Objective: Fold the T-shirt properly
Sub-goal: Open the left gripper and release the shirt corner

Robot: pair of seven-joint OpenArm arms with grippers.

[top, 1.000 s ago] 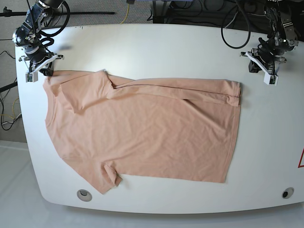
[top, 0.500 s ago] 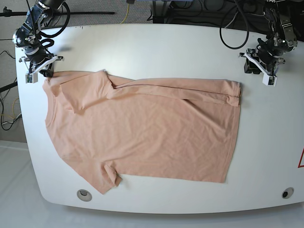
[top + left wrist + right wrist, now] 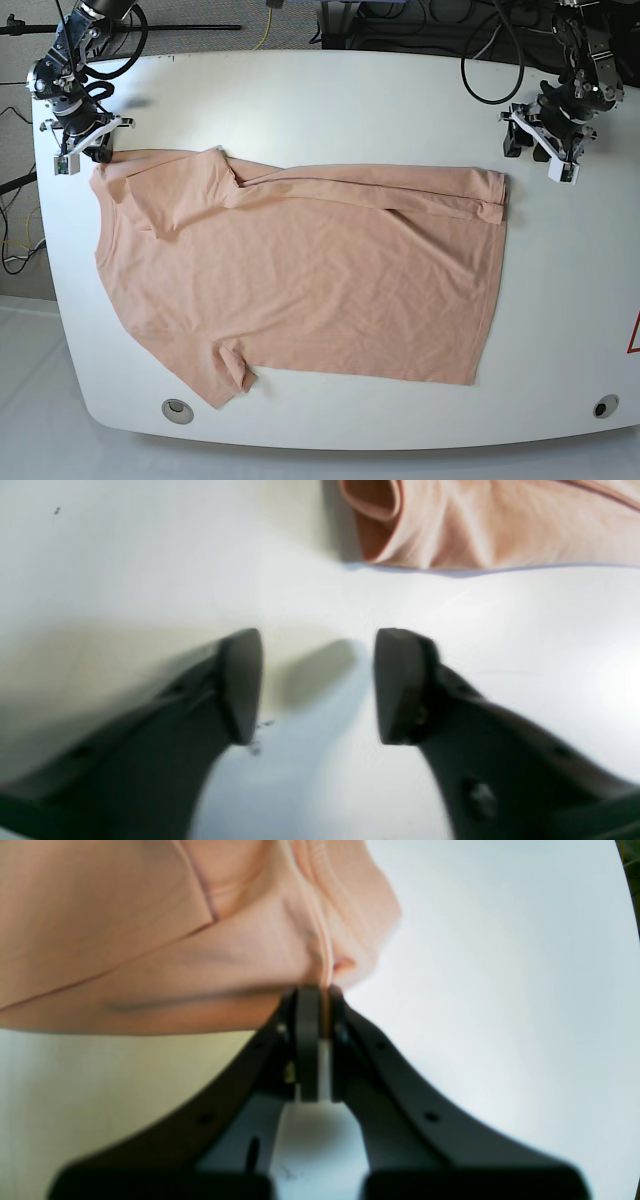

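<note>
The T-shirt [image 3: 300,280] lies spread across the white table [image 3: 330,95], with its far long edge already folded over and one sleeve turned in. The right gripper [image 3: 320,990] is closed tight on a thin ridge of the cloth at the corner of the shirt, at the left side in the base view. The left gripper [image 3: 317,685] stands apart from the shirt, above the bare table just beside the hem corner, and its jaws are spread with nothing between them. The main risk, as it seems from here, is that only one end of the shirt is held: if the right arm lifts or pulls now, the free hem end can drag, twist or open the fold that is already made. A second risk is that the left gripper, when it goes back to the hem, takes only the top layer of the doubled edge, because the layers there curl and lie close together; then the fold would come out uneven. Compared with the earlier base pictures, the left gripper has stayed about where it was beside the hem corner and its jaws have opened, while the right gripper and the shirt look unchanged.
</note>
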